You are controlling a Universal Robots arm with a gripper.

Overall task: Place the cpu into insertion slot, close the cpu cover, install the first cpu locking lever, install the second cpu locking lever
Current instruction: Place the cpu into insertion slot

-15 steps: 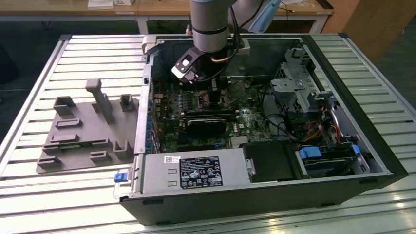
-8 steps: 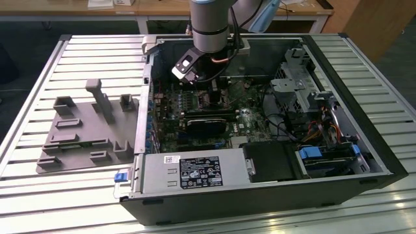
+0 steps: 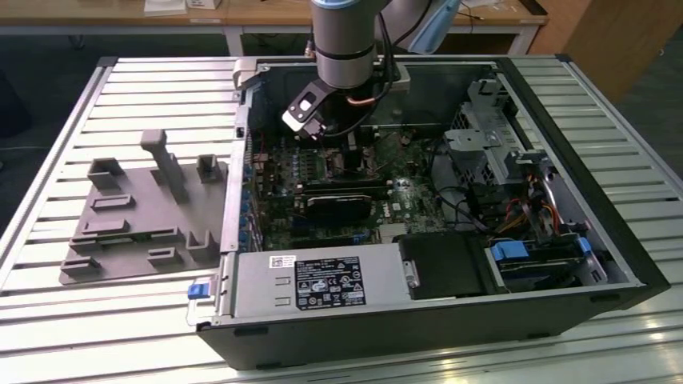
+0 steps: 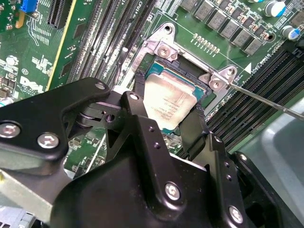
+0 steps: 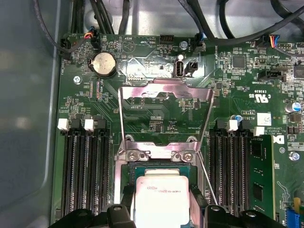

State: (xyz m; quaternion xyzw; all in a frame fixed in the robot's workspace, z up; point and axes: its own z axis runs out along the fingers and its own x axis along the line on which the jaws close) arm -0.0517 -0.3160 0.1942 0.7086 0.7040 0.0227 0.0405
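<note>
On the exterior view's left, a grey fixture (image 3: 139,216) lies on your slatted worktop (image 3: 64,112), well apart from the work. In the middle of that frame, the arm (image 3: 344,48) reaches down into the open case (image 3: 597,200).

In the second wrist view, the tool (image 4: 167,114) has its black fingers (image 4: 137,107) pressed against opposite edges of the cpu (image 4: 166,95), so treat it as clamped on the chip. The cpu sits squarely over the socket (image 4: 183,70), with banks of memory slots (image 5: 85,175) on either side. From these views you cannot tell whether it is fully seated or resting just above the contacts.

In the first wrist view, the cover (image 5: 165,90) is swung wide open and lies back from the socket on its hinge. A lever (image 4: 266,101) juts free as a thin rod beside the socket, unlatched.

By my reading, you are in the first step, with the chip at the slot but not yet let go. The cover and both levers are left to do.
</note>
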